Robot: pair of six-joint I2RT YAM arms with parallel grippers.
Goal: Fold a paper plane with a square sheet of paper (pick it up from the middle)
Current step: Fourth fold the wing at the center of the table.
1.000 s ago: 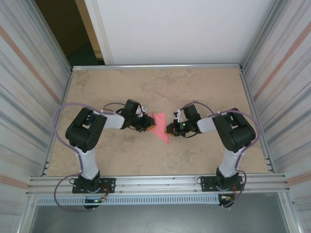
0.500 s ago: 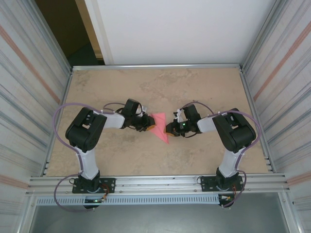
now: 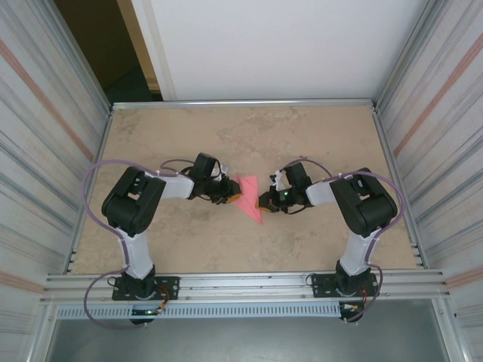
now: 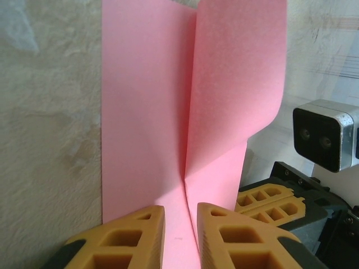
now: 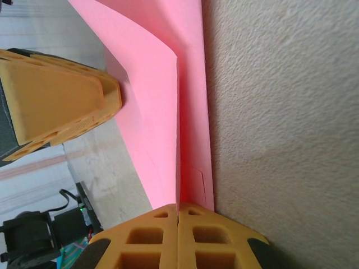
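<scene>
The square sheet of paper [image 3: 247,197] is pink and lies mid-table, folded to a narrow pointed shape with its tip toward the near edge. In the left wrist view the paper [image 4: 146,112] lies flat with one flap standing up along a crease. My left gripper [image 3: 226,194] sits at its left edge. Its fingertips [image 4: 180,224] stand slightly apart over the flat layer, and pink shows through the gap. My right gripper [image 3: 264,201] is at the paper's right side, with its tips [image 5: 178,210] shut on the raised fold [image 5: 162,101].
The beige table [image 3: 302,143] is boxed in by corrugated side walls and a white back panel. A metal rail [image 3: 241,285] runs along the near edge by the arm bases. The right wrist's camera [image 4: 322,137] shows close beside the paper.
</scene>
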